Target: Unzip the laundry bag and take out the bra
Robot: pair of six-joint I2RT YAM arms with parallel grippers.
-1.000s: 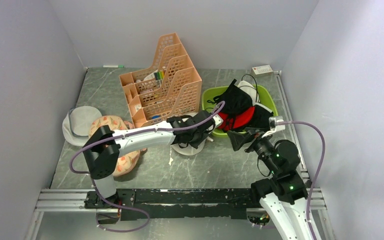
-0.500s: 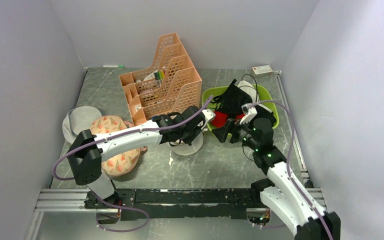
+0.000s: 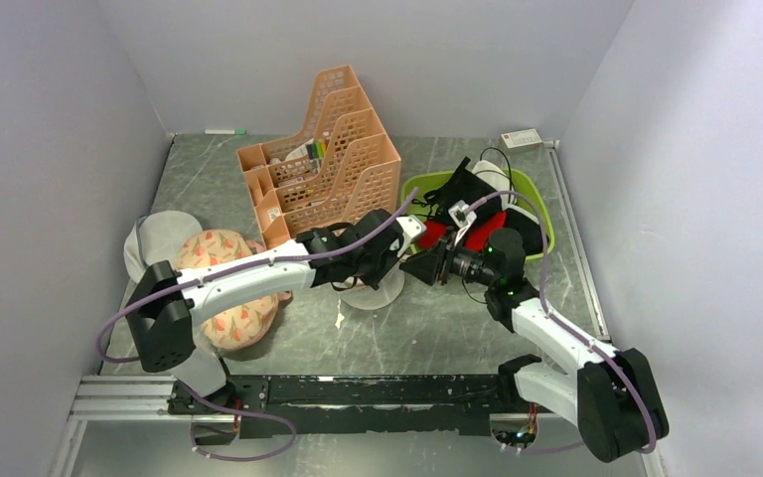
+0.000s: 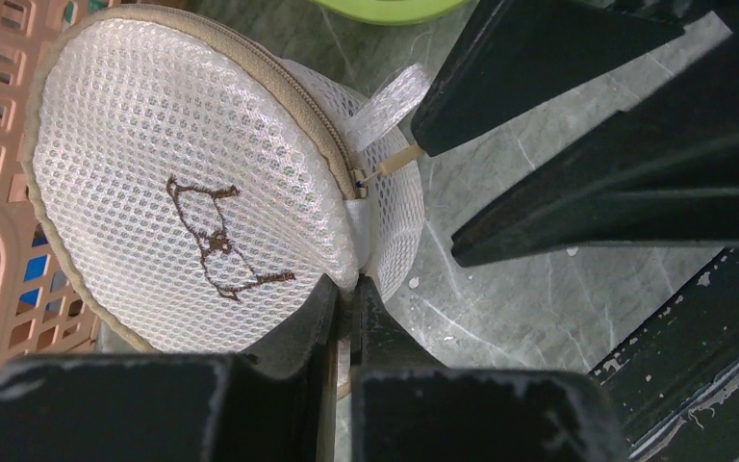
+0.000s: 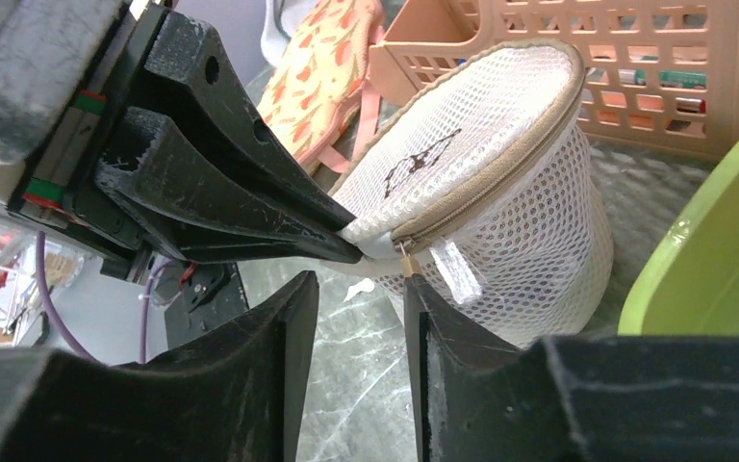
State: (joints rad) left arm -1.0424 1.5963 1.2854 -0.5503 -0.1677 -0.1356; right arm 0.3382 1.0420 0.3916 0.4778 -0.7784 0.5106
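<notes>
The laundry bag (image 3: 376,291) is a white mesh drum with a beige rim and a bra icon on its face (image 4: 183,183) (image 5: 500,183). It stands in front of the peach rack, upright on its base. My left gripper (image 4: 348,284) (image 3: 385,262) is shut on a pinch of mesh at the bag's rim. The small brass zipper pull (image 4: 385,164) (image 5: 408,262) sticks out next to a white loop tab (image 5: 452,269). My right gripper (image 5: 361,277) (image 3: 420,266) is open with a narrow gap. One fingertip touches the pull, and nothing sits between the jaws. The bra is hidden.
A peach slotted rack (image 3: 323,169) stands right behind the bag. A green basin (image 3: 534,204) with black and red garments (image 3: 467,214) lies to the right. A floral pouch (image 3: 224,288) and a greyish round bag (image 3: 159,243) lie at the left.
My right arm swung left from the basin's front to the bag's zipper, and its jaws narrowed. My left gripper closed on the bag's mesh and shifted slightly left.
</notes>
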